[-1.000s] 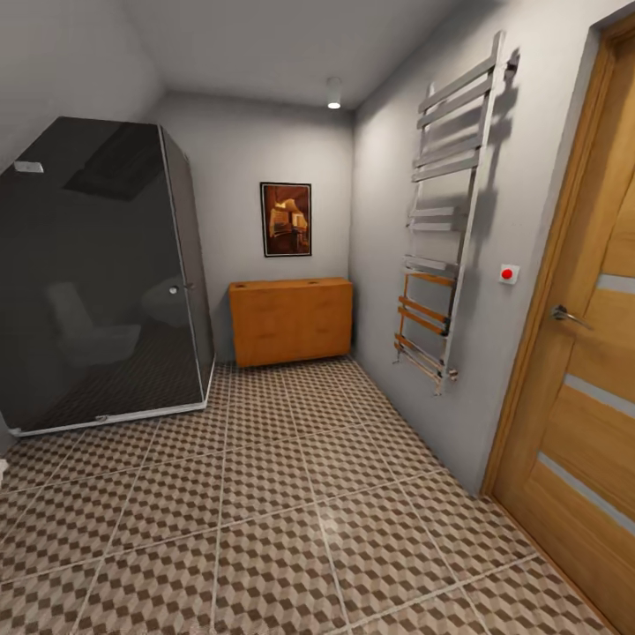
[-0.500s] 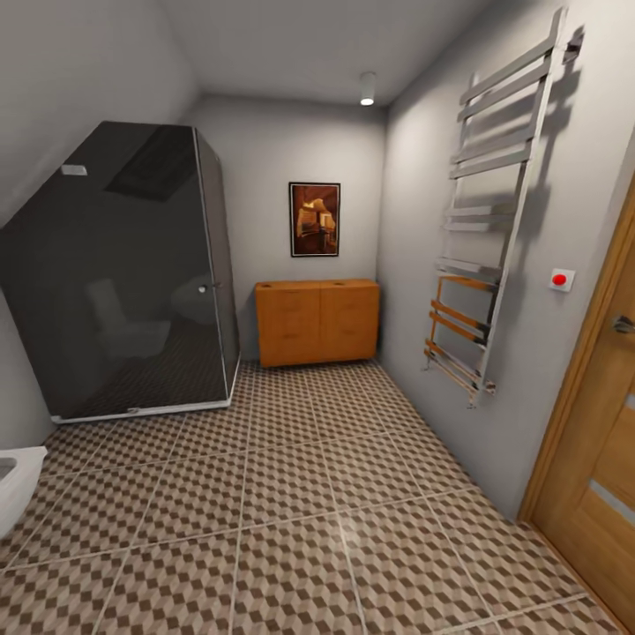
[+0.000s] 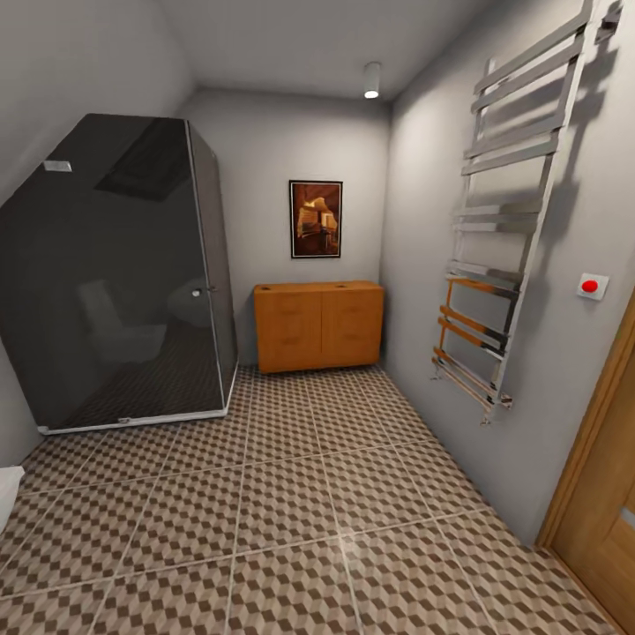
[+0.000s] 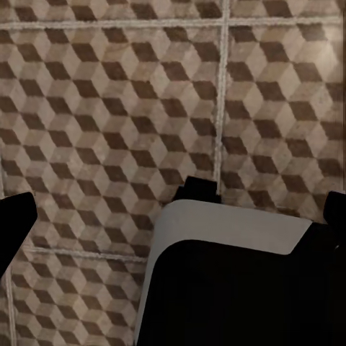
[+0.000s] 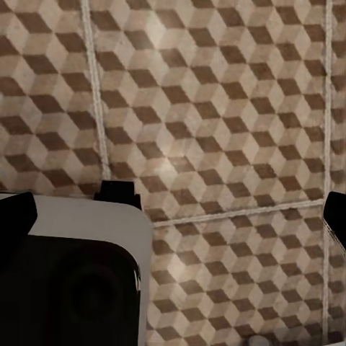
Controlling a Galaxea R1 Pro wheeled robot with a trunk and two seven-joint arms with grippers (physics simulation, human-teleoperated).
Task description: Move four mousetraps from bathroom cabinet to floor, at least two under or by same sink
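Note:
The cabinet (image 3: pixel 319 326), a low orange-brown wooden chest, stands against the far wall with its fronts shut. Small dark mousetraps show on top of the cabinet, and the sink is out of view. The bathroom floor (image 3: pixel 291 494), tiled in a brown and cream cube pattern, stretches from me to the cabinet. In the left wrist view my left gripper (image 4: pixel 173 216) is open, its black fingertips (image 4: pixel 14 223) wide apart above the tiles (image 4: pixel 108 108). In the right wrist view my right gripper (image 5: pixel 173 216) is open too, fingertips (image 5: pixel 14 216) spread and holding nothing over the tiles (image 5: pixel 216 108).
A dark glass shower enclosure (image 3: pixel 123 273) fills the left side. A chrome towel radiator (image 3: pixel 503 238) and a red button (image 3: pixel 592 286) hang on the right wall, beside a wooden door (image 3: pixel 608 494). A white fixture edge (image 3: pixel 7 494) shows at lower left. My white-and-black body (image 4: pixel 231 288) is below the wrists.
The whole head view has shifted: the door has slid towards the right edge and the cabinet looks slightly nearer. Nothing in the room itself has moved.

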